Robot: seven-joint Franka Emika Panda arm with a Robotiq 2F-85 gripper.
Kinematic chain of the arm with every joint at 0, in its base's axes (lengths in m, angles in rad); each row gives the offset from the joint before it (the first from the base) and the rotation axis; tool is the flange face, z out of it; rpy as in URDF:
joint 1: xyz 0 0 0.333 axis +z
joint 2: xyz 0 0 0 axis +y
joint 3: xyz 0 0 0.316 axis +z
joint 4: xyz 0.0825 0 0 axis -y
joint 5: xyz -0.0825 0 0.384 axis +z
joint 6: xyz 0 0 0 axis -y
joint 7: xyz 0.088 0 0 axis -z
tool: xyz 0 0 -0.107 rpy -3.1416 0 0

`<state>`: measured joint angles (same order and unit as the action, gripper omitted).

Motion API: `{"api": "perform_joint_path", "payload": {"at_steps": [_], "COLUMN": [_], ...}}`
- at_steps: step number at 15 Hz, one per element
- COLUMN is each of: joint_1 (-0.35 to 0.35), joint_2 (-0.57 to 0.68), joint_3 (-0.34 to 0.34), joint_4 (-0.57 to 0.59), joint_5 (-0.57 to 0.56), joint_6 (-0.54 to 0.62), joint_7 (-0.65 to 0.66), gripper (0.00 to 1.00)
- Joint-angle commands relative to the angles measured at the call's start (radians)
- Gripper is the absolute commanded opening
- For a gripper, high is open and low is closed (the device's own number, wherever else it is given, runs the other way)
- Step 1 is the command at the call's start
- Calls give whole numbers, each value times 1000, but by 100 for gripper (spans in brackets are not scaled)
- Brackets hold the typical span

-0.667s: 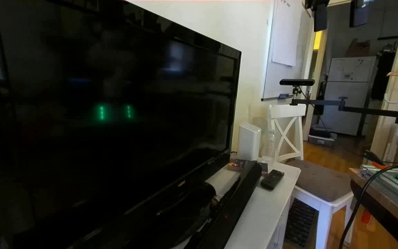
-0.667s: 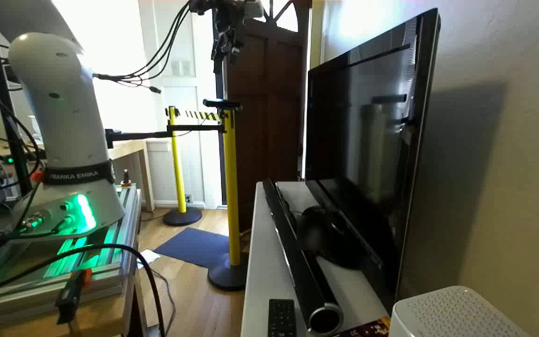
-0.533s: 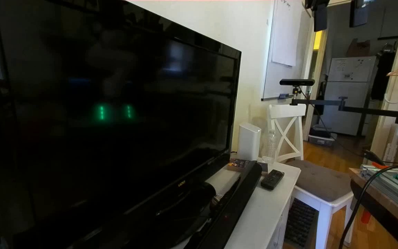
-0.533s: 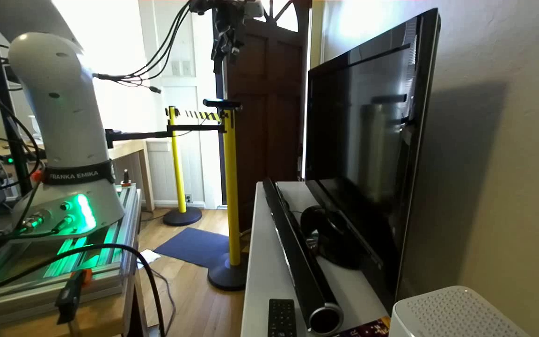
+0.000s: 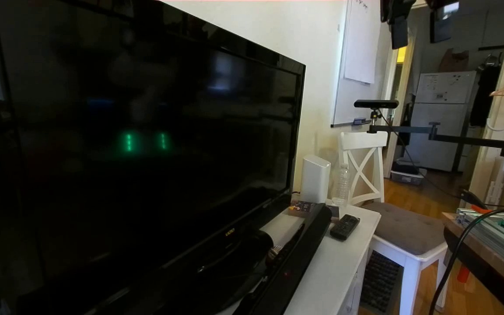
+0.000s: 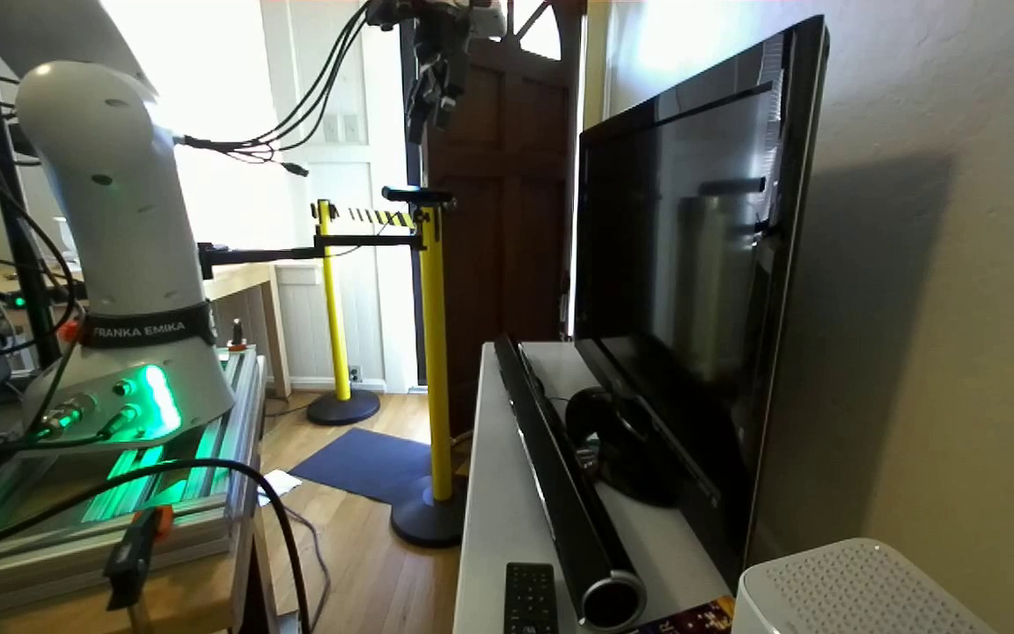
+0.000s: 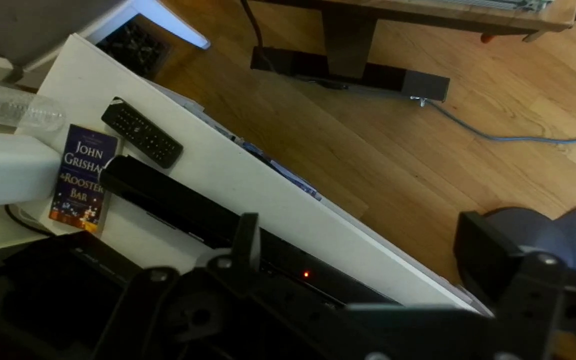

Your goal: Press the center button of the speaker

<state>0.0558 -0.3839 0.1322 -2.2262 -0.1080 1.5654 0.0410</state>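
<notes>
My black two-fingered gripper (image 7: 358, 235) hangs with its fingers wide apart, well away from the long, low, matte black soundbar (image 7: 183, 206), which lies on the white cabinet (image 7: 288, 212) in front of the large glossy black television (image 6: 674, 246). In the wrist view the gripper itself hides part of the soundbar; I see a small red light (image 7: 306, 274) there but cannot make out the centre button. In an exterior view the bottom edge crops the slim black remote control (image 6: 531, 599).

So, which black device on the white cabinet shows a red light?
The speaker, the long bar in front of the TV: its red light glows; none shows on the remote or TV.
</notes>
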Motion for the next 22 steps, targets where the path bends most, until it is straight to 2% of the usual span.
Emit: {"api": "perform_joint_path", "payload": {"at_steps": [1, 2, 3, 5, 7, 13, 15, 16, 17, 20, 22], "joint_1": [-26, -35, -46, -63, -76, -85, -86, -85, -85, -85, -89], "joint_2": [105, 131, 158, 213, 254, 409, 475, 422, 446, 476, 537], "joint_3": [-85, -109, -129, -160, -176, -175, -179, -179, -179, -179, -185], "joint_4": [17, 16, 11, -1, -35, -85, -72, -84, -84, -81, -24], "joint_5": [77, 101, 127, 172, 198, 145, 163, 159, 159, 159, 166], "joint_6": [43, 57, 91, 155, 285, 620, 630, 607, 616, 625, 629], "joint_7": [-8, -15, -3, -1, 16, 53, 58, 33, 38, 42, 75], "gripper": [100, 75, 74, 59, 45, 2, 0, 7, 1, 1, 0]}}
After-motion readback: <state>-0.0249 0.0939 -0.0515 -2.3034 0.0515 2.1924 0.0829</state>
